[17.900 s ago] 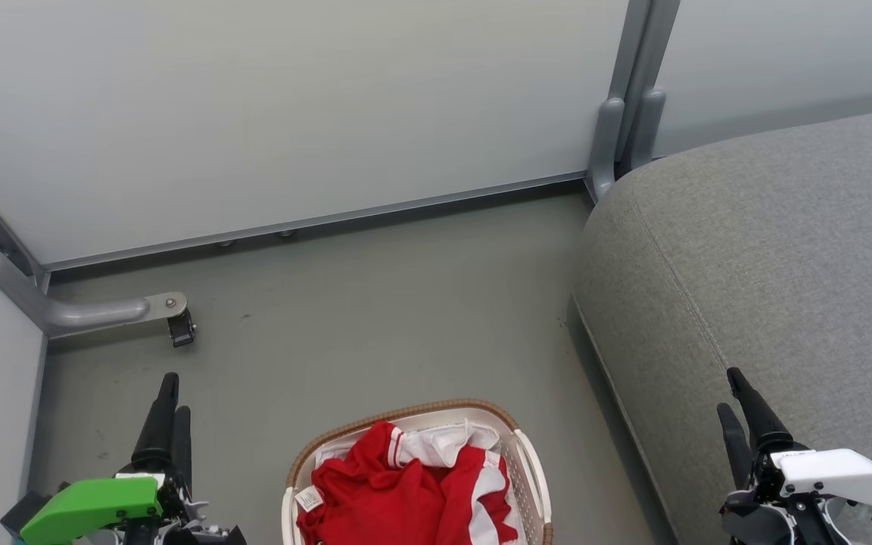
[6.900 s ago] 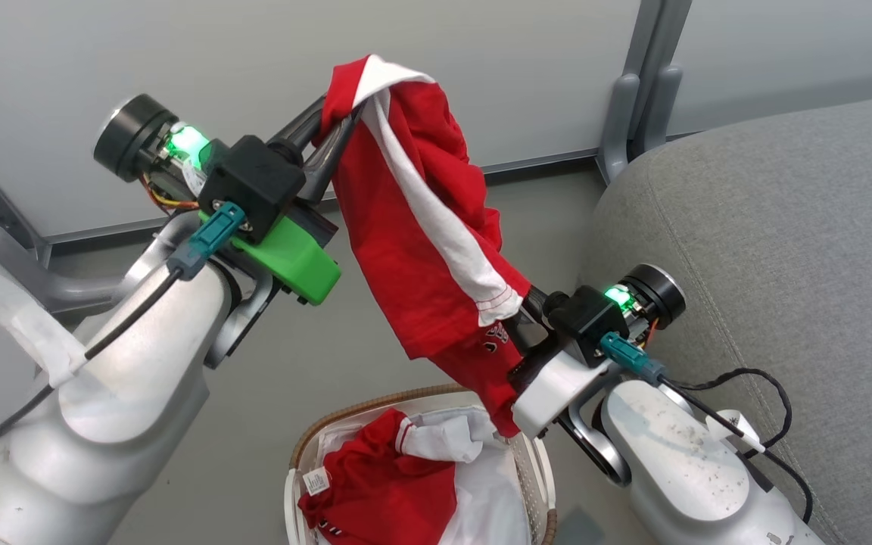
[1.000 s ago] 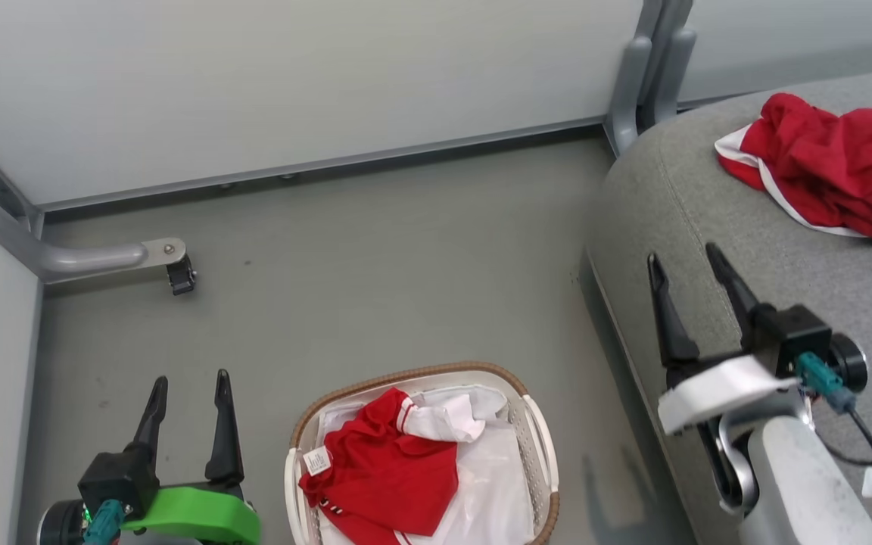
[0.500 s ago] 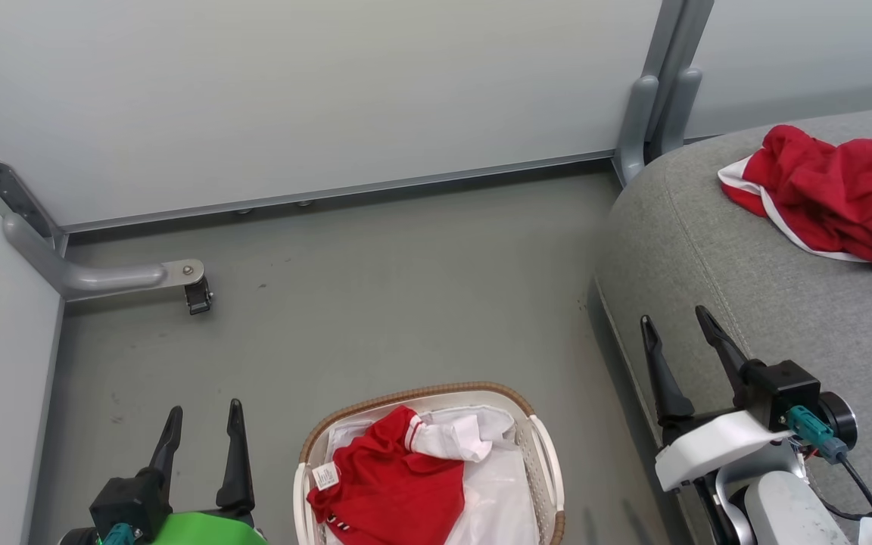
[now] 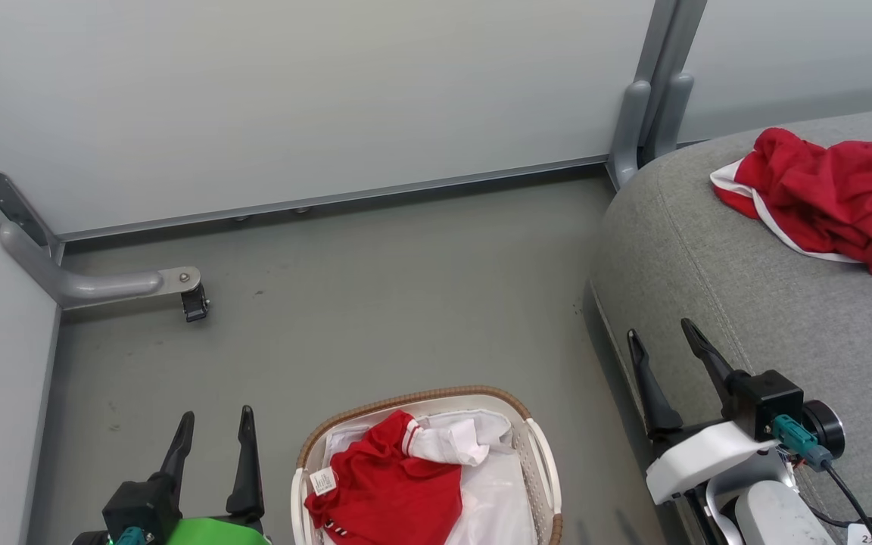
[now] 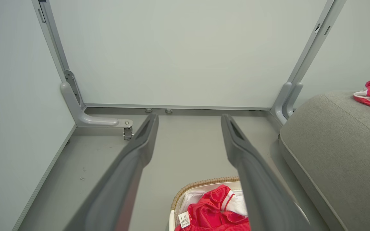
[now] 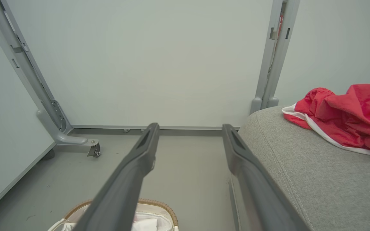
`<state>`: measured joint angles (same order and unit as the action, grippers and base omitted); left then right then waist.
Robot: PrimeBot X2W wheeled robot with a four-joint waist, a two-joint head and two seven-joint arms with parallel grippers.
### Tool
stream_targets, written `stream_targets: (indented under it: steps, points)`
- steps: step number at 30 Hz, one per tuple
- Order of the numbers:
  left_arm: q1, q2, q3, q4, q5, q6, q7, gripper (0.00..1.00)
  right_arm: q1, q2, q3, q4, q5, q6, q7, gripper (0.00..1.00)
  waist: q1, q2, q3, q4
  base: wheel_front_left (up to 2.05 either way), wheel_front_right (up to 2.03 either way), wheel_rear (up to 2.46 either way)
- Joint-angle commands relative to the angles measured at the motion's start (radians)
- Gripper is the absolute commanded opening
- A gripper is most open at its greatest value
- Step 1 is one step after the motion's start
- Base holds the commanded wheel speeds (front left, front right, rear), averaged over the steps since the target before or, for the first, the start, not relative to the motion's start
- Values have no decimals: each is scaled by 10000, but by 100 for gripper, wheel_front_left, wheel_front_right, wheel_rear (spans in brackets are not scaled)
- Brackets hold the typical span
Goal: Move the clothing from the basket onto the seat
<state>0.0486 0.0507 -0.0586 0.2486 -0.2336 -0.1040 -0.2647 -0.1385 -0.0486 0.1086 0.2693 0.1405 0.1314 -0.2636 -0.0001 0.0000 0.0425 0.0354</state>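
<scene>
**One jersey on the seat, one in the basket — pinch deep, lift clear**

Both arms sit low in the head view, carrying nothing: the left end effector [image 5: 216, 418] is at the lower left, its two fingers spread wide over the floor [image 5: 375, 303]; the right end effector [image 5: 661, 333] is at the lower right, equally wide, its fingers showing against the near edge of the seat [image 5: 746, 303]. The basket [image 5: 421, 396] stands on the floor at bottom centre, between the arms and near the seat; inside, a crumpled red garment [image 5: 390, 496] with a small label [image 5: 322, 481] fills the left half, lying on a glossy white liner [image 5: 508, 499]. A second jersey [image 5: 837, 193] lies bunched on the seat at the upper right, so the task looks about half done.

The step in hand, I judge, is the reach for the basket's garment. The left end effector is nearer the red bulk; it should come over the rim, tilt down and close on a thick fold — not the label, a thin hem, or the slippery liner beneath, which could come out with it. Lift until the hanging fabric clears the rim before swinging towards the seat; soft cloth drapes and may snag the wall or tip the light basket.
</scene>
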Motion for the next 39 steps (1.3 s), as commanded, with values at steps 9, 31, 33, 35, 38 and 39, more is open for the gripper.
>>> stream_targets:
  steps: [9,31,33,35,38,39]
  points:
    - [-66,-4,-108,2,262,-37,6,100,-58,-35,-38,-144,-83,-14,-15,100,1,0,279,-99,0,0,0]
    - [-5669,1309,-5978,3468,1035,-269,286,100,-2081,-33,-1131,-1690,-908,-14,-15,100,1,0,4273,-1049,0,0,0]
    - [-6300,1482,-6942,3932,803,-270,415,100,-2273,-33,-1157,-1810,-863,-14,-15,100,1,0,4722,-1205,0,0,0]
    - [-6892,1624,-7829,4338,525,-270,508,100,-2460,-29,-1134,-1947,-787,-14,-17,100,1,0,5186,-1380,0,0,0]
    - [-7693,1781,-9023,4935,52,-271,598,100,-2693,-30,-1115,-2143,-670,-14,-17,100,1,0,5821,-1592,0,0,0]
    - [-7968,1824,-9402,5155,-80,-271,672,100,-2758,-30,-1100,-2200,-608,-14,-15,100,1,0,6042,-1667,0,0,0]
